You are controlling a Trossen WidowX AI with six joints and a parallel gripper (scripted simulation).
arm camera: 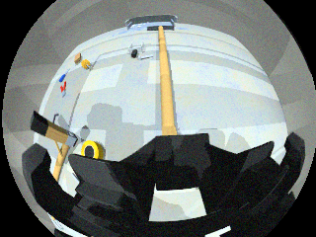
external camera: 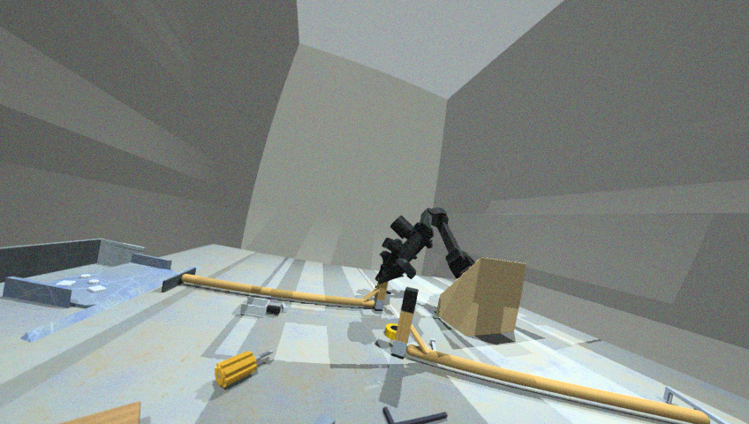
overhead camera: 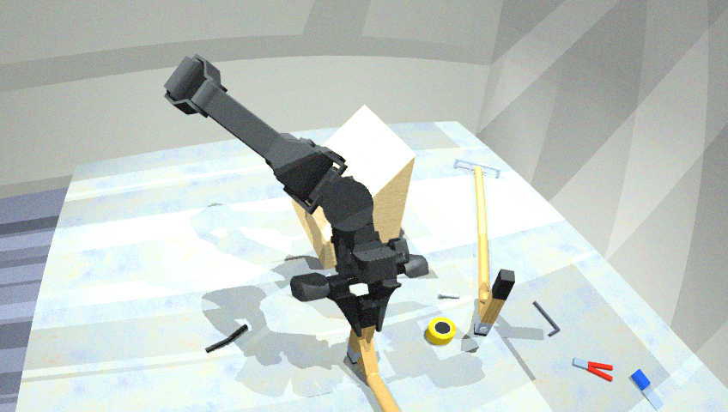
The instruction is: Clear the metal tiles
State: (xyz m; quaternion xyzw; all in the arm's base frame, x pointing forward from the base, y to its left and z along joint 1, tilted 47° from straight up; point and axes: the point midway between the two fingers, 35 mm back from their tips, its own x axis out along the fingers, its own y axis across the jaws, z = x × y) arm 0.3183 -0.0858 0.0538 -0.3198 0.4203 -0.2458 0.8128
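The long scraper (overhead camera: pixel 379 390) (external camera: pixel 273 292) (arm camera: pixel 167 89) lies on the table, its dark blade (external camera: pixel 170 283) at the near edge of the steel plate (external camera: pixel 117 286). Its short upright grip has a black top. My gripper (overhead camera: pixel 368 324) (external camera: pixel 379 281) (arm camera: pixel 181 153) is shut on that grip, a finger on each side; the fingers hide much of the black top. Several pale tiles (external camera: pixel 65 283) (external camera: pixel 96 289) lie on the plate. The dark-walled catch box (external camera: pixel 52 257) stands beyond the plate.
A second long tool (overhead camera: pixel 482 229) (external camera: pixel 525 378) with an open-frame head lies to one side. Yellow tape (overhead camera: pixel 430 334) (external camera: pixel 389 331) sits between the tools. A wooden block (overhead camera: pixel 393 198) (external camera: pixel 494 299) stands by the arm. A screwdriver (external camera: pixel 236 369), pliers (overhead camera: pixel 600 366) and a black rod (overhead camera: pixel 227 339) lie around.
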